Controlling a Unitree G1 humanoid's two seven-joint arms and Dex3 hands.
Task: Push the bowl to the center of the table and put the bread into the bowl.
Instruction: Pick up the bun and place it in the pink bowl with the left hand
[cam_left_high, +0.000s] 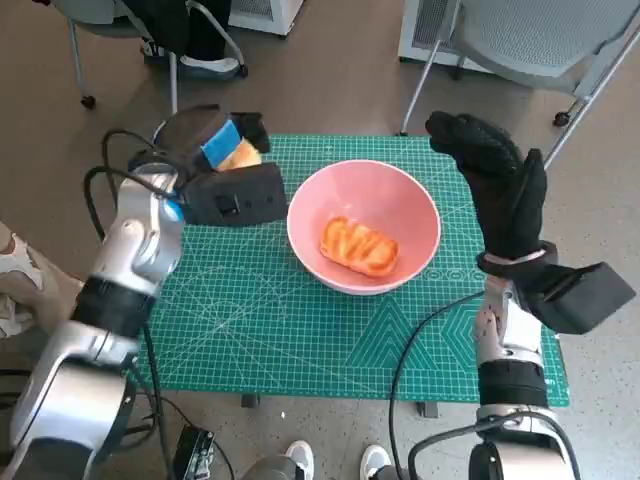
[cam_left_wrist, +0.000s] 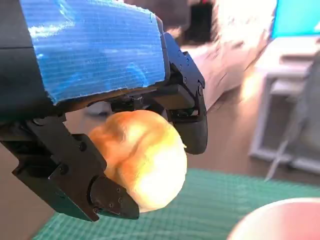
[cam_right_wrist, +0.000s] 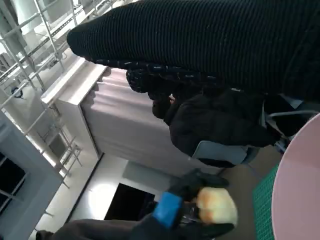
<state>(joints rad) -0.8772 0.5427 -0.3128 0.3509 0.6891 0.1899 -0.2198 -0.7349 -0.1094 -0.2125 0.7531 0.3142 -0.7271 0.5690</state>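
Pink bowl (cam_left_high: 364, 226): round, upright, glossy, on the green mat between the two hands, nearer the left hand (cam_left_high: 215, 140), just beside it. Inside it, one bread piece (cam_left_high: 359, 247), orange-brown glazed with ridged top, lying flat on the bowl's floor. Second bread roll (cam_left_wrist: 141, 157): pale golden, smooth and rounded with a shallow crease, held in the left hand's black fingers (cam_left_wrist: 192, 125) (fingers wrap it from both sides), lifted clear of the mat. Bowl rim shows close by the held roll in the left wrist view.
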